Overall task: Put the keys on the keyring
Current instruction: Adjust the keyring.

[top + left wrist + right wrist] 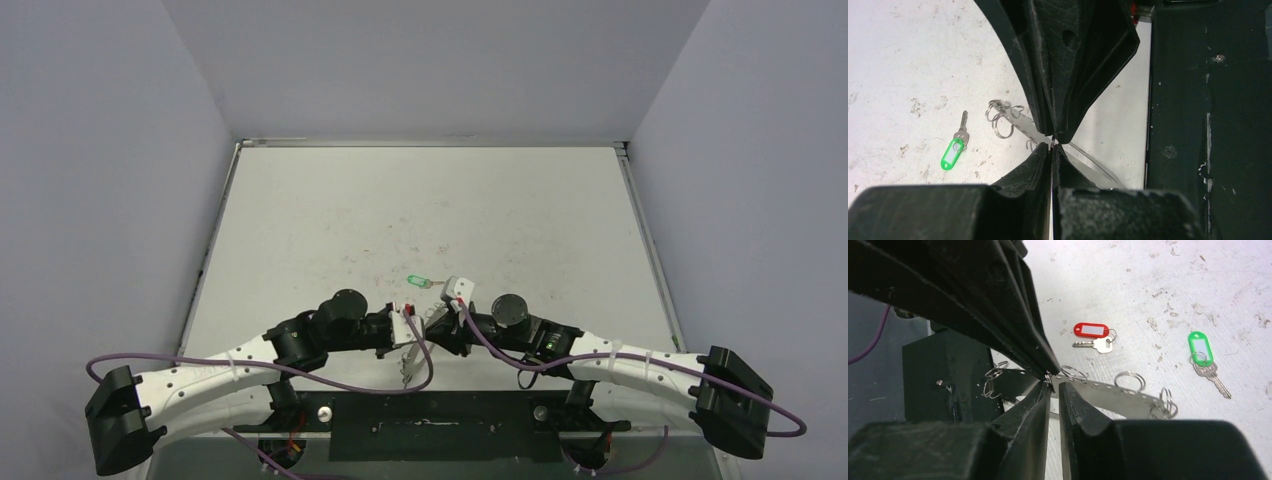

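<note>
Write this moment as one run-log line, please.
left gripper: shut on keyring | right gripper: just opening, tip to tip with left, grip unclear | red-tagged key, green-tagged key: on table, off ring

No legible text or numbers.

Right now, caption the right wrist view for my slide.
The right gripper at the keyring; the red-tagged key and green-tagged key lie apart on the table beyond.

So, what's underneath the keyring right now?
Only bare table and shadow under the keyring; the red key and green key lie apart. The stretch behind the right gripper is covered.
</note>
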Motion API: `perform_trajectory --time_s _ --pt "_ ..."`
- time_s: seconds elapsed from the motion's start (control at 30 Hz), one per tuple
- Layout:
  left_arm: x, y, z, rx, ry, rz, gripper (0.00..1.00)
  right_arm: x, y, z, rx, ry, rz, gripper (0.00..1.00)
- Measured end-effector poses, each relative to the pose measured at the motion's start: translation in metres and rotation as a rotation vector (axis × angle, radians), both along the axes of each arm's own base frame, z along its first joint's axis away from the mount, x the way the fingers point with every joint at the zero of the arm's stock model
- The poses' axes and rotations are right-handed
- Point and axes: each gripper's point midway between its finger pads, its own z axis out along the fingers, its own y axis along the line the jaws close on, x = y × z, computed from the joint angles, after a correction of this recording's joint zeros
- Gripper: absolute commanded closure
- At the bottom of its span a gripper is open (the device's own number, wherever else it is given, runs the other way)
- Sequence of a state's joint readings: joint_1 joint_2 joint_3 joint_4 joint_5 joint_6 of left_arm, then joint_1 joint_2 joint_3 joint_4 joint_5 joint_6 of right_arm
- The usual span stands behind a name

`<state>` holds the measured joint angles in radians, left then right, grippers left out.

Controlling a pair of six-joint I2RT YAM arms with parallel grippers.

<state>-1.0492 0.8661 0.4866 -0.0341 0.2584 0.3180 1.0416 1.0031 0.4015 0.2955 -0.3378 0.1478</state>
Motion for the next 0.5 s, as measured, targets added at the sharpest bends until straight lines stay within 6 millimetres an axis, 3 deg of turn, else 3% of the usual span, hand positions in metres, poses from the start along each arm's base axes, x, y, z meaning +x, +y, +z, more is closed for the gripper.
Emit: perform_trajectory --time_s 0.07,0.23,0.4,0.5 --pt "-0.003 0.0 -0.002 0.01 0.004 -0.008 1.0 0.001 -0.001 -0.001 -0.006 -0.001 -0.007 0.59" --pt "-0.011 0.001 -0.007 0.033 0.015 -0.035 1.0 0.006 -0.012 0.002 -0.033 -0.056 -0.032 0.4" --pt "-0.014 0.001 -0.008 0.038 0.009 -0.054 1.0 0.009 -0.025 0.009 -0.065 -0.16 -0.028 0.32" --pt "-0.015 0.001 -0.006 0.034 -0.001 -0.06 1.0 0.009 -0.031 0.0 -0.127 -0.204 0.001 0.33"
